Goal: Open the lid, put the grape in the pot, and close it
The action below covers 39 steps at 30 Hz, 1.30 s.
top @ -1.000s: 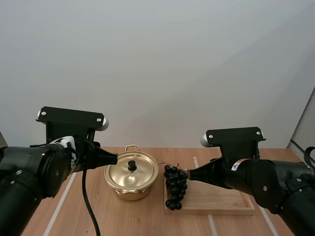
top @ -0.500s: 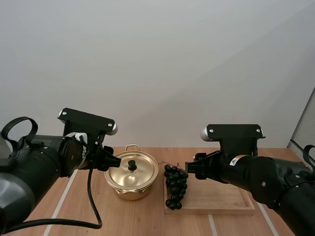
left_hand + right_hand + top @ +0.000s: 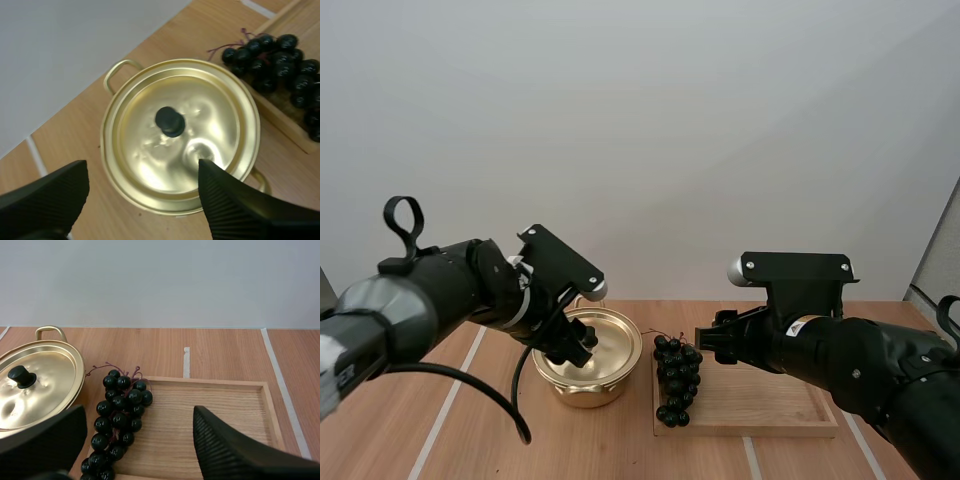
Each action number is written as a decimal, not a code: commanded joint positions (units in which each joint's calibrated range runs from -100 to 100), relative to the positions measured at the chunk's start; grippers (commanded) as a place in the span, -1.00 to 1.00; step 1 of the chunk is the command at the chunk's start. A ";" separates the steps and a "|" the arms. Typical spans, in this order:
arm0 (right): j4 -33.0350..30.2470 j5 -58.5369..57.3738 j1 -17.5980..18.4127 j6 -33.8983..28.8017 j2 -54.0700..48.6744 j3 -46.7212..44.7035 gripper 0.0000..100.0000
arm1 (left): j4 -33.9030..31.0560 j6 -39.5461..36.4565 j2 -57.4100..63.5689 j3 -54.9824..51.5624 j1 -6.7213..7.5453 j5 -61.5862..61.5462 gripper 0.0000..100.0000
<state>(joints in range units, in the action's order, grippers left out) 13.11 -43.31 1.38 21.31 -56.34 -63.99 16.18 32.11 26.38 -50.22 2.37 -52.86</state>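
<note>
Pot (image 3: 582,388): round, shallow, polished gold metal, with a small loop handle (image 3: 119,67) at its rim. It stands on the table (image 3: 450,430), just left of the tray (image 3: 760,408).

Lid (image 3: 205,115): same gold metal, a smooth low dome with a stepped rim, seated flat on the pot. The surface is glossy, with soft dents and bright reflections. Knob (image 3: 170,121): black, round, upright at the lid's centre.

Grapes (image 3: 677,380): one bunch of dark, almost black, shiny round berries on a thin reddish stem. The bunch lies lengthwise along the left edge of the tray, just beside the pot, not in it. In the right wrist view, the grapes (image 3: 119,412) run down the tray's edge nearest the lid.

Tray (image 3: 220,415): pale wood, rectangular, with a low raised rim and visible grain. Table: light wood planks with pale seams.

Left fingers (image 3: 235,210): black, wedge-shaped, ribbed on their inner faces, and spread wide. They hang over the lid, one at each side, with the knob still ahead of their tips. They hold nothing. From the high view, the left fingers (image 3: 568,352) are over the lid's left half, and contact cannot be judged.

Right fingers (image 3: 235,450): same black ribbed wedges, also spread wide and holding nothing. They hover above the tray, with the grapes just ahead toward the pot. In the high view, the right fingers (image 3: 712,345) are just right of the bunch's top.
</note>
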 commanded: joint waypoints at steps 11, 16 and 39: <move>0.22 1.13 0.08 0.33 -0.23 0.37 1.00 | -1.25 0.83 -17.93 12.55 2.80 -2.95 1.00; 0.22 1.13 0.08 0.33 -0.23 0.37 1.00 | -2.23 0.83 -23.43 16.70 2.80 -4.94 1.00; 0.35 1.29 0.08 0.33 -0.23 0.37 1.00 | -6.69 -0.68 -31.20 21.94 2.80 -18.18 -1.00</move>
<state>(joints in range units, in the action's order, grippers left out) 13.22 -43.31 1.38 21.31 -56.34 -63.99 11.76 31.52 -4.06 -28.16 5.18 -68.96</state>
